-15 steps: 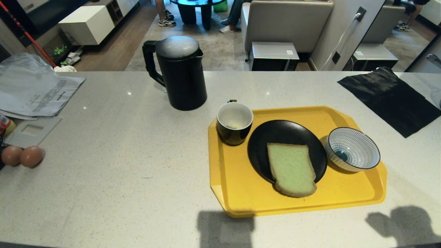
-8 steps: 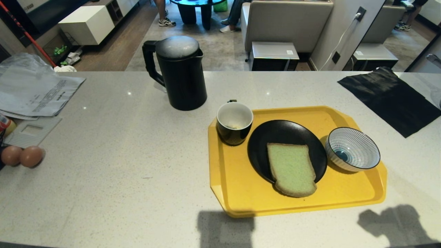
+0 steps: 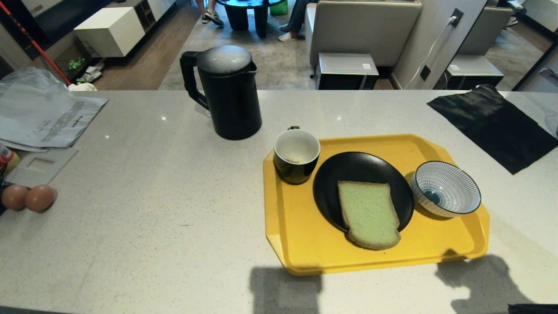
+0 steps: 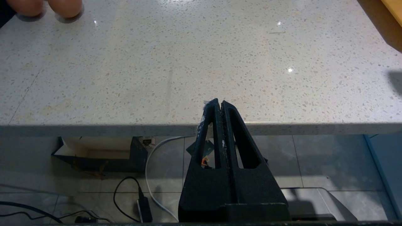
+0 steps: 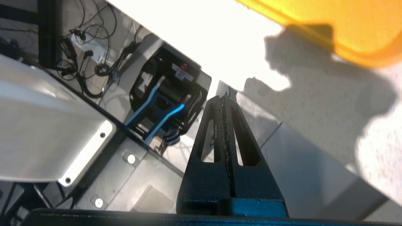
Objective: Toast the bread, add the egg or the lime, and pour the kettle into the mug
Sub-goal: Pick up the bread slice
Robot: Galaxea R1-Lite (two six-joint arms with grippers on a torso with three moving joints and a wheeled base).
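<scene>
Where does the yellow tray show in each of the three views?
Head view: tray right of centre on the counter, carrying mug, plate with bread, and bowl.
Left wrist view: only a sliver of the tray's edge at the corner.
Right wrist view: one rounded corner beyond the counter's edge.
Shared landmark: the speckled counter.

Left gripper (image 4: 219,103) matte black, tapered triangular fingers with slotted cut-outs, right gripper (image 5: 223,98) alike, gritty inner pads, white scuffs.

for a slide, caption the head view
Green bread slice on black plate, yellow tray, black kettle behind.
</scene>
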